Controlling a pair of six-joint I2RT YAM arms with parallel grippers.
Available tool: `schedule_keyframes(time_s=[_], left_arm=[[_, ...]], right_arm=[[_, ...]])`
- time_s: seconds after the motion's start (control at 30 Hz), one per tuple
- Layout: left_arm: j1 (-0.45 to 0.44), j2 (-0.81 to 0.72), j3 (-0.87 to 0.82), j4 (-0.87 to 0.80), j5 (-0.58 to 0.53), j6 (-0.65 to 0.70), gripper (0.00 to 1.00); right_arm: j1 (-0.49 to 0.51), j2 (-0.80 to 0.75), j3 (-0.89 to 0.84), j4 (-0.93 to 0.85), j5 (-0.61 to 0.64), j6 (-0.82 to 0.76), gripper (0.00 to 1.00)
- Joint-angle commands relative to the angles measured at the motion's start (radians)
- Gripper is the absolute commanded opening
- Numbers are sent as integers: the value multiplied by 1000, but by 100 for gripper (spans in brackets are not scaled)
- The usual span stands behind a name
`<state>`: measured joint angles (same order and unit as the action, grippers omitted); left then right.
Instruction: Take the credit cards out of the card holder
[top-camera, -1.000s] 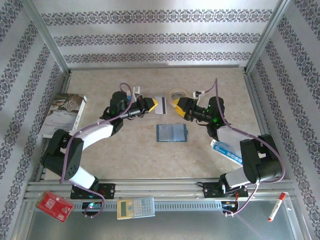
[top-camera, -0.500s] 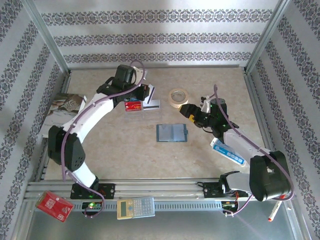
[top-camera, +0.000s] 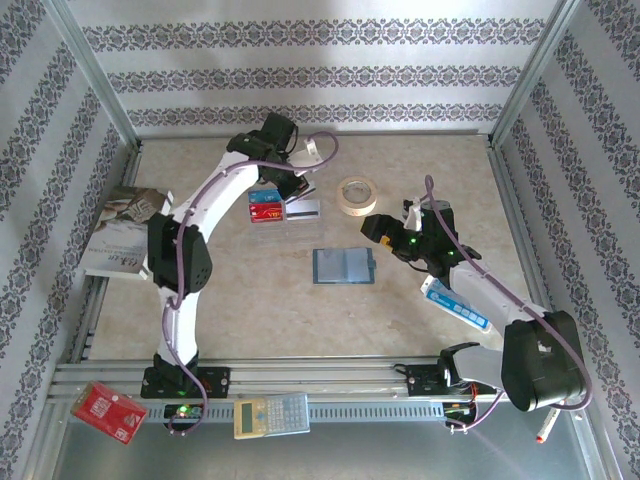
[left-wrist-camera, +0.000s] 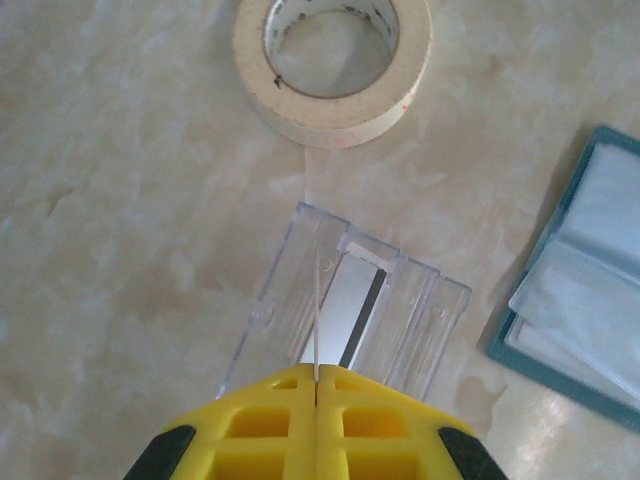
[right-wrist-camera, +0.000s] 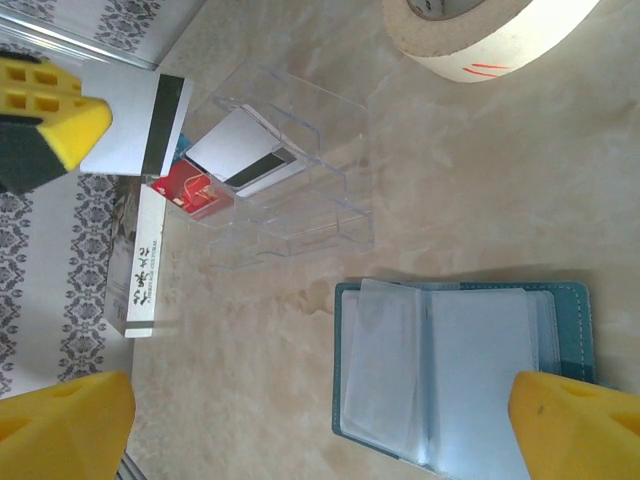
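Swung toward twelve o'clock, left gripper (left-wrist-camera: 316, 376) pinches a thin white plastic card (left-wrist-camera: 317, 300) over the clear slotted rack (left-wrist-camera: 405, 310); right gripper (top-camera: 372, 228) gapes wide. Lower it straight.

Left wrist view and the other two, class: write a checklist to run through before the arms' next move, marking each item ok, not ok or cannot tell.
1. Left gripper shut on a card: ok.
2. Card poised above the clear rack, edge down: ok.
3. Card lined up with a free slot: cannot tell.
4. Right gripper open and holding nothing: ok.
5. Card holder lying open and flat on the table: ok.
6. Every sleeve of the card holder emptied: cannot tell; they look clear, but the layers overlap.
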<state>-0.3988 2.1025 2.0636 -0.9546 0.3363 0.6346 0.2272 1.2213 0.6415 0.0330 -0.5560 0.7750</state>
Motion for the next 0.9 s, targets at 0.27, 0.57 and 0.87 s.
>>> schedule_keyframes(time_s=[0.27, 0.57, 0.87], left_arm=[[1, 158, 247, -327, 86, 325, 0], [-1, 236, 288, -296, 18, 375, 0], [-5, 255, 291, -263, 9, 398, 2]], right_arm=[[12, -58, -6, -16, 36, 27, 96], [18, -43, 4, -16, 22, 38, 96], [49, -49, 4, -10, 47, 42, 95]])
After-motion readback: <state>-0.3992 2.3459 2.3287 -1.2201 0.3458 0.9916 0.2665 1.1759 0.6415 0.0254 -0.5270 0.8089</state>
